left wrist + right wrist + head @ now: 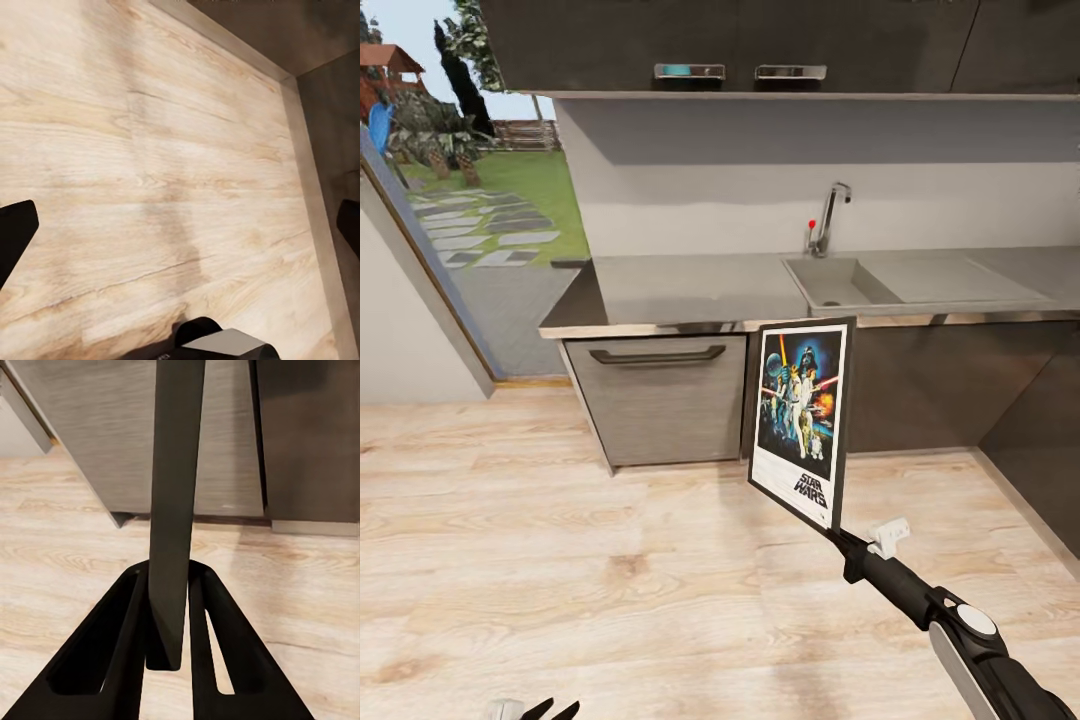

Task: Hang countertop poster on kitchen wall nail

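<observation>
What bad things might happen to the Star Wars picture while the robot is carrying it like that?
1. The right pincer pinches the black-framed Star Wars poster only at its bottom corner, so the tall poster might swing or slip out and drop onto the light wooden floor.
2. The poster is held up in front of the glossy grey countertop and dark brown cabinets; turning could knock it against them.
</observation>
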You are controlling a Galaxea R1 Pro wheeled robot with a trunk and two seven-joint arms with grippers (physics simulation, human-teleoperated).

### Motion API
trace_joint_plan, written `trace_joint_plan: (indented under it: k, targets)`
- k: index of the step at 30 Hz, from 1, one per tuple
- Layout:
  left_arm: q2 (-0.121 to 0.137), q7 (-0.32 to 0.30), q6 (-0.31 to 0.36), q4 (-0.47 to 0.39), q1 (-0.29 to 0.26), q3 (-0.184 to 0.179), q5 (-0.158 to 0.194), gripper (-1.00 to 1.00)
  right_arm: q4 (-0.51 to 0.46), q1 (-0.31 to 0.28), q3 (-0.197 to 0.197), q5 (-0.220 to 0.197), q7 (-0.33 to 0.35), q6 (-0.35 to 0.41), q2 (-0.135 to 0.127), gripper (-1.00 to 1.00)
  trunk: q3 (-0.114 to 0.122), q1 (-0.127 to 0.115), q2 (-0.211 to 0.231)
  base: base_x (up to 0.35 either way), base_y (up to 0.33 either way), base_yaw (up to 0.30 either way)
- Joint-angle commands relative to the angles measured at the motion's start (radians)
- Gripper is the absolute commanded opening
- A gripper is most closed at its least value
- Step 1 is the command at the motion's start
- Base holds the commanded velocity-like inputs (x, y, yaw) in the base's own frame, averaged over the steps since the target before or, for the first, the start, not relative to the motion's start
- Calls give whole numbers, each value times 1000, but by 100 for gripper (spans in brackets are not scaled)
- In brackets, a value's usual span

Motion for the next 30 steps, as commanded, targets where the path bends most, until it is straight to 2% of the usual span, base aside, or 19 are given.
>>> trace_joint_plan:
  k: [1, 25, 30]
  targets:
    - [0, -1, -5, -1, 0, -9, 8, 100, 0, 0, 1, -13, 5, 6, -1, -100, 3, -4, 7, 0, 0, 0]
    - [-3, 1, -6, 1, 0, -11, 8, 100, 0, 0, 2, -13, 5, 0, 0, -100, 78, -96, 175, 0, 0, 0]
    - [-16, 4, -6, 1, 0, -11, 7, 100, 0, 0, 3, -13, 4, -1, 1, -100, 94, -115, 210, 0, 0, 0]
